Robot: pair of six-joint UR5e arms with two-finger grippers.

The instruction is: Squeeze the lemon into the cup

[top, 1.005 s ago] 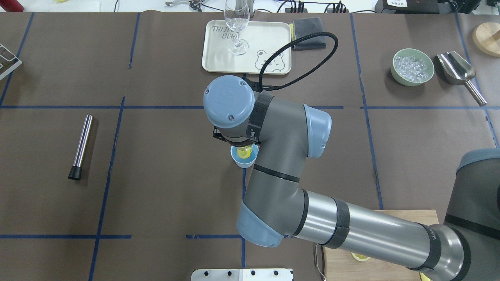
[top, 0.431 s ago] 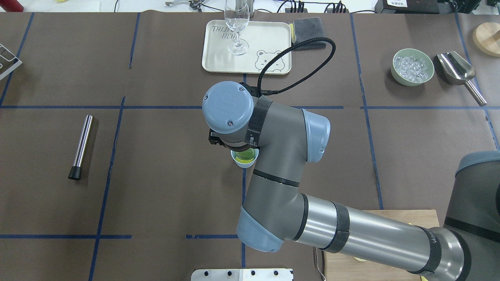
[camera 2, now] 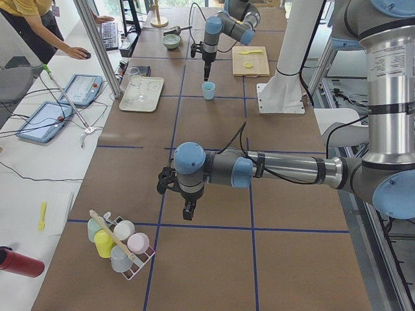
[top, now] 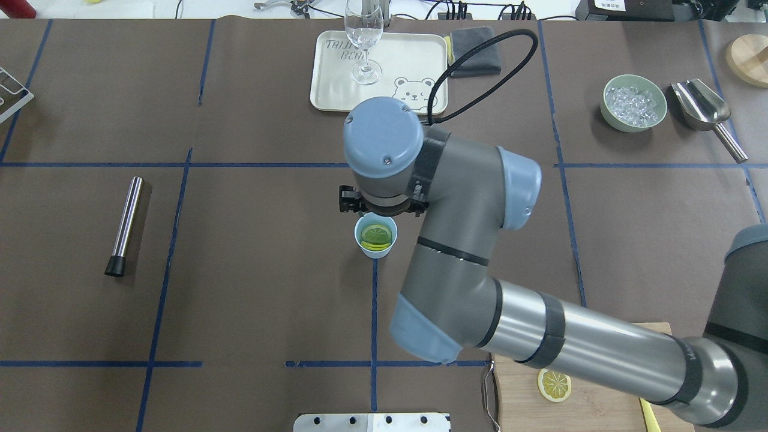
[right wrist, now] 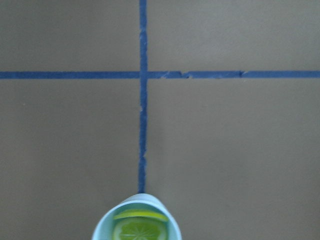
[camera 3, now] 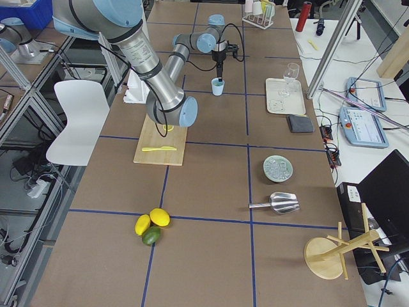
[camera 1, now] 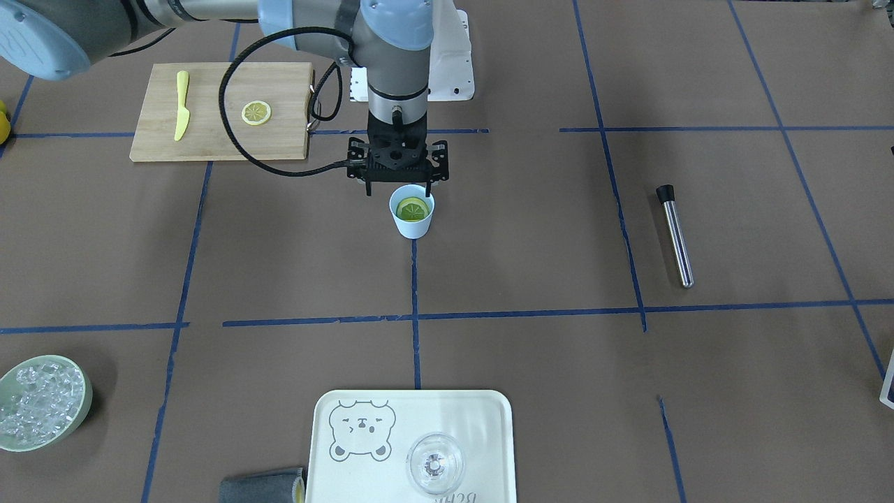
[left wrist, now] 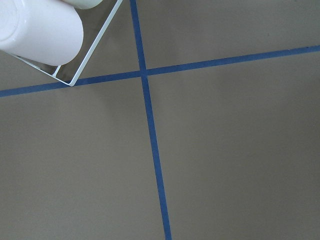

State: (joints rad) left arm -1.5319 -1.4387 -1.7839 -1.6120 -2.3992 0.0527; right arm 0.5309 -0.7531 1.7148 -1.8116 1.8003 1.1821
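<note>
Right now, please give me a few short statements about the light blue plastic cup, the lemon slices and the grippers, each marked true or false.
The light blue plastic cup stands upright. True.
The right gripper grips a lemon slice. False: it is open and empty above the cup; a round citrus slice lies inside the cup.
A round yellow lemon slice lies on the wooden cutting board. True.
The clear stemmed glass lies on its side. False: it stands upright on the cream tray.
</note>
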